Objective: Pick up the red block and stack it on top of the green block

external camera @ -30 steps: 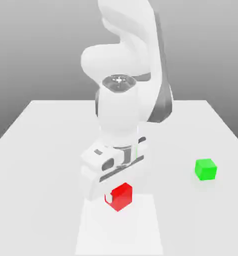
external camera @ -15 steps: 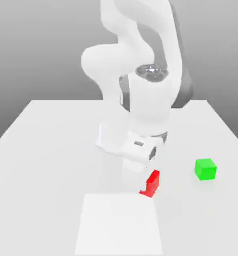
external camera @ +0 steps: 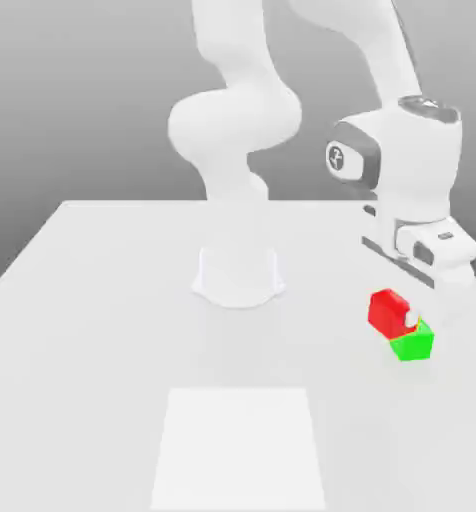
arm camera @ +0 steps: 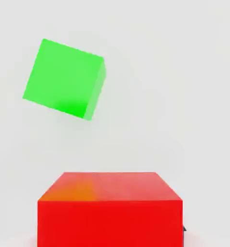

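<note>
Jaws point(external camera: 410, 322) clamped on the red block point(external camera: 386, 311) at the exterior view's right, carrying it just above the green block point(external camera: 414, 343), which sits slightly lower-right of it on the surface point(external camera: 102, 300), not yet squared up.

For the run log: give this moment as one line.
phase: carry | gripper: shut on red block | green block: on table, uncovered | stacked: no

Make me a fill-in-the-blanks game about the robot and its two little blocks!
1. The gripper is shut on the ____ block.
2. The block sitting on the table is colored ____.
3. The red block is up in the ____, not resting on the table.
4. In the exterior view, the green block sits just ____ the red block.

Missing words: red; green; air; below
</note>
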You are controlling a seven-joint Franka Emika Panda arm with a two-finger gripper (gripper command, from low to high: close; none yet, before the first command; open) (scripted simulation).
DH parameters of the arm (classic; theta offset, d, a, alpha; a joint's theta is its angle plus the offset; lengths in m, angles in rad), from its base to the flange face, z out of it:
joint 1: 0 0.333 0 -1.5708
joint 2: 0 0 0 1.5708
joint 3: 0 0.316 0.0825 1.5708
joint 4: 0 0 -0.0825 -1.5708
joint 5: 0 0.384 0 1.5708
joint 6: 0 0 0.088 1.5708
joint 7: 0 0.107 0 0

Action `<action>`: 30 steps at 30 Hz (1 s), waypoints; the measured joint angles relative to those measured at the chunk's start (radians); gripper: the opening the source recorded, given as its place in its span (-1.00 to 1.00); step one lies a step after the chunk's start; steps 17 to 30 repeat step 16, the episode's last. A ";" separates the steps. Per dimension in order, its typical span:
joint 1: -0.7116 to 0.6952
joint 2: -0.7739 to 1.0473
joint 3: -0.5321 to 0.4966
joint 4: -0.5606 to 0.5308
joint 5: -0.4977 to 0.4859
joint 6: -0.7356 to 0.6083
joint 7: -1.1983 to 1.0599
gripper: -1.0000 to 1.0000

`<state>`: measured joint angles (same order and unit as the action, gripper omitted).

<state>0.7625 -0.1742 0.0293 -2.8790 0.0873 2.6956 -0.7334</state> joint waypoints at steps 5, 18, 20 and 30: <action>0.102 -0.043 0.060 -0.016 -0.028 -0.020 -0.140 -1.00; 0.120 0.211 0.061 -0.008 -0.100 0.226 -0.127 1.00; 0.120 0.211 0.061 -0.008 -0.100 0.226 -0.127 1.00; 0.120 0.211 0.061 -0.008 -0.100 0.226 -0.127 1.00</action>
